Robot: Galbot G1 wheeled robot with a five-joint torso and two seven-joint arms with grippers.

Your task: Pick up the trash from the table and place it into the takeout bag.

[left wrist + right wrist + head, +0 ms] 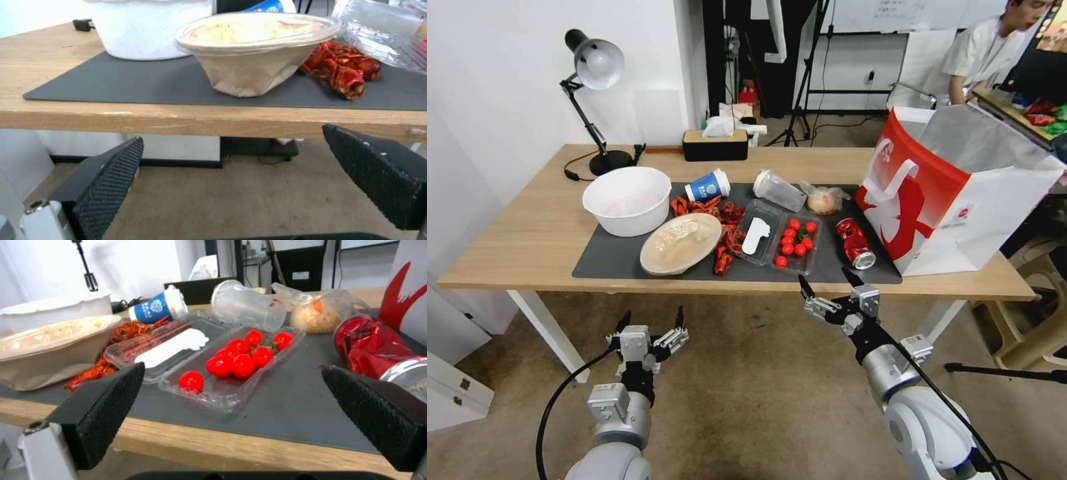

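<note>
The trash lies on the dark mat [620, 257] of the table [527, 233]: a crushed red can [854, 243] [373, 346], a blue-and-white cup [708, 186] [158, 306] on its side, a clear cup [779, 190] [247, 305], a wrapped food bundle [824, 199] [318, 311] and a tan lidded bowl [680, 243] [249, 50]. The takeout bag [954, 193] stands open at the table's right end. My left gripper [650, 322] [231, 138] hangs open below the table's front edge. My right gripper [829, 285] [233, 370] is open at the front edge, facing the clear clamshell.
A white bowl [627, 199], red crayfish shells [724, 233] and a clear clamshell with cherry tomatoes [794, 243] also sit on the mat. A desk lamp [594, 67] and a tissue box [715, 143] stand at the back. A chair [1040, 320] is at the right.
</note>
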